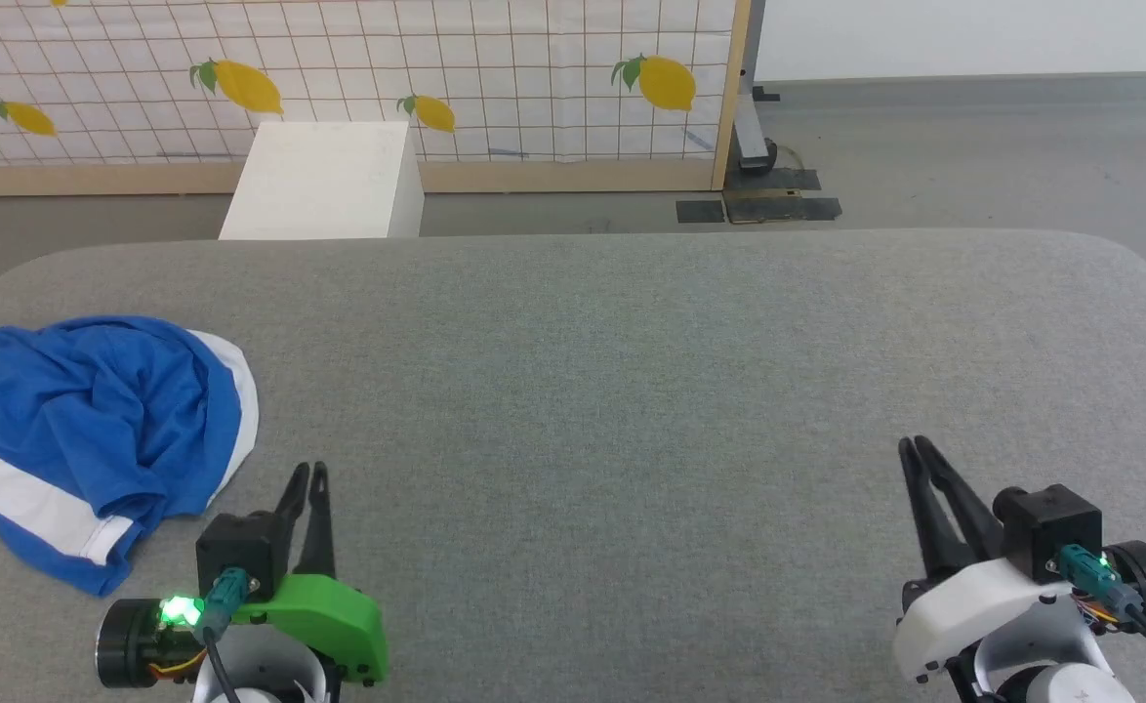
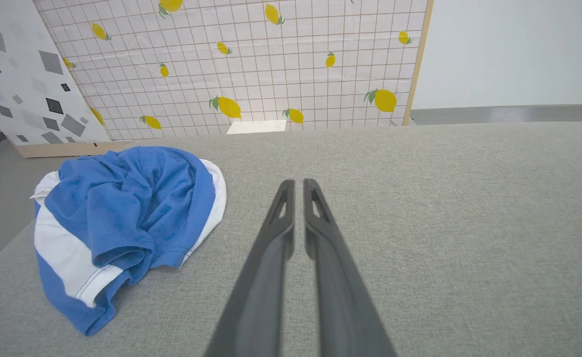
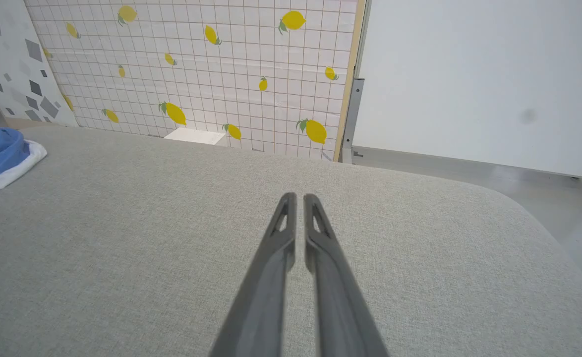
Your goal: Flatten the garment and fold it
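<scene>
Pointing toward the far side from the near edge of the grey padded table [image 1: 632, 371], the left gripper [image 1: 307, 471] and the right gripper [image 1: 915, 444] sit well apart, each with its two dark fingers clenched together on nothing. The garment [image 1: 95, 430] lies in a crumpled blue-and-white heap at the table's left end, near the left gripper's fingertips but not touching them. The head view's border cuts off its left edge, and the bunched folds make the waistband hard to tell from the hems. Beyond the table stand a white box [image 1: 324, 181] and a lemon-print panel [image 1: 436, 78].
</scene>
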You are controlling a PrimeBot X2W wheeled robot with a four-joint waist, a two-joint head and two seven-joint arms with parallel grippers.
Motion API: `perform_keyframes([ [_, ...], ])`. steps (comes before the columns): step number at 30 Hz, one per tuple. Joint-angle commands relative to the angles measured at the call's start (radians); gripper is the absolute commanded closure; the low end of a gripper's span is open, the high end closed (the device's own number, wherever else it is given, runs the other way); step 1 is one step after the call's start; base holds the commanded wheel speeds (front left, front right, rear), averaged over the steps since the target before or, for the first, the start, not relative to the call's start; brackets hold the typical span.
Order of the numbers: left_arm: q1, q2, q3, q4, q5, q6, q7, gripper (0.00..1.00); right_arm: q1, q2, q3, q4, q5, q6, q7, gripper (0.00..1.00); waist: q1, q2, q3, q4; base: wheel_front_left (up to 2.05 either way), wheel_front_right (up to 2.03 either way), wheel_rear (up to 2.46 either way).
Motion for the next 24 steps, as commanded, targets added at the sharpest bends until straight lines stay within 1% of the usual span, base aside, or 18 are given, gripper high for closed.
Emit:
perform_keyframes([
  [1, 0.001, 0.000, 0.000, 0.001, -0.003, -0.001, -0.003, 0.00, 0.002, 0.000, 0.000, 0.002, 0.004, 0.000, -0.003, 0.00, 0.0000, 0.0000, 0.000, 0.000, 0.00, 0.00, 0.00],
  [13, 0.005, 0.002, 0.003, 0.019, -0.025, -0.007, -0.028, 0.00, 0.014, 0.000, -0.005, 0.019, 0.030, 0.000, -0.029, 0.00, 0.0000, 0.0000, 0.002, 0.010, 0.00, 0.00, 0.00],
  [24, 0.010, 0.005, 0.013, 0.034, -0.045, -0.010, -0.051, 0.00, 0.021, 0.000, -0.004, 0.037, 0.052, 0.000, -0.053, 0.00, 0.0000, 0.0000, 0.001, 0.053, 0.00, 0.00, 0.00],
])
